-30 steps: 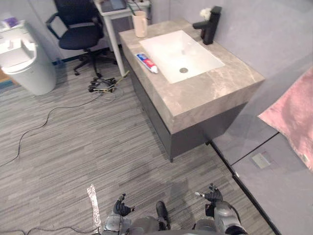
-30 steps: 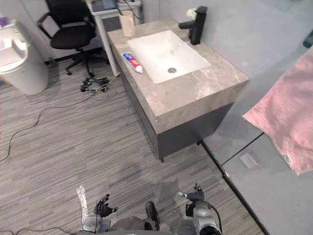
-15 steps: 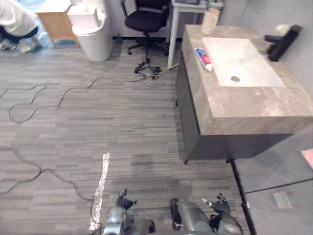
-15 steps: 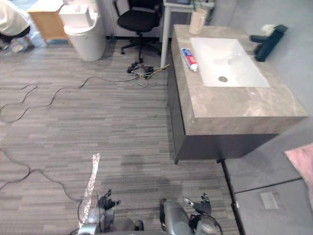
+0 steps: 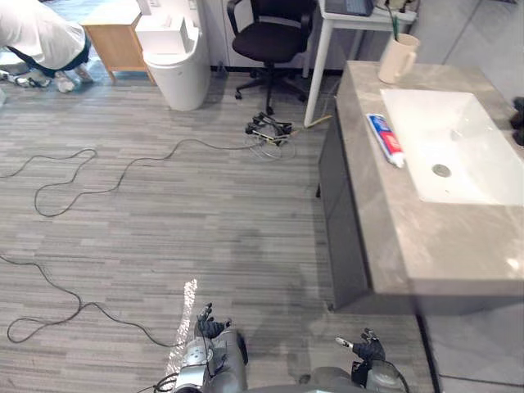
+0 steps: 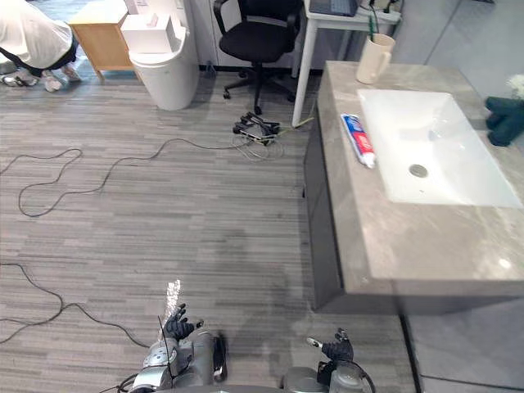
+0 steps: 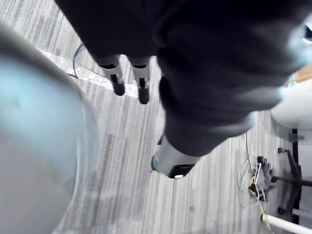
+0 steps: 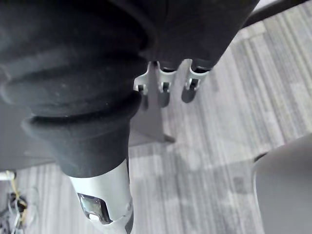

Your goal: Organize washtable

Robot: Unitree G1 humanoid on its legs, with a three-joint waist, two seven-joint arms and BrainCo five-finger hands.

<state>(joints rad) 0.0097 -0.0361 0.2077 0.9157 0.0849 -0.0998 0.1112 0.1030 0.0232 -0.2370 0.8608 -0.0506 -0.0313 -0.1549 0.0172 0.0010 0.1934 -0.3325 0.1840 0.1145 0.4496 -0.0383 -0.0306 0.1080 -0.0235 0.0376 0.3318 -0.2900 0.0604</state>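
The washtable (image 5: 409,237) is a grey stone counter with a white sink (image 5: 458,147), standing at the right. A red, white and blue toothpaste tube (image 5: 385,139) lies on the counter beside the sink. A beige cup (image 5: 395,57) holding a toothbrush stands at the far corner. A black faucet (image 6: 506,119) is at the sink's right edge. My left hand (image 5: 209,327) and right hand (image 5: 366,348) hang low near the floor, well short of the counter. Both have relaxed, straight fingers (image 7: 129,83) (image 8: 168,87) and hold nothing.
A black office chair (image 5: 274,33) and a white desk (image 5: 360,16) stand beyond the counter. A white bin (image 5: 176,53) and a wooden cabinet (image 5: 115,37) are at the back. A person (image 5: 37,37) crouches at the far left. Cables (image 5: 98,176) trail over the floor.
The camera has swung, so the washtable now lies further to the right and more floor shows. Both hands stay low and empty.
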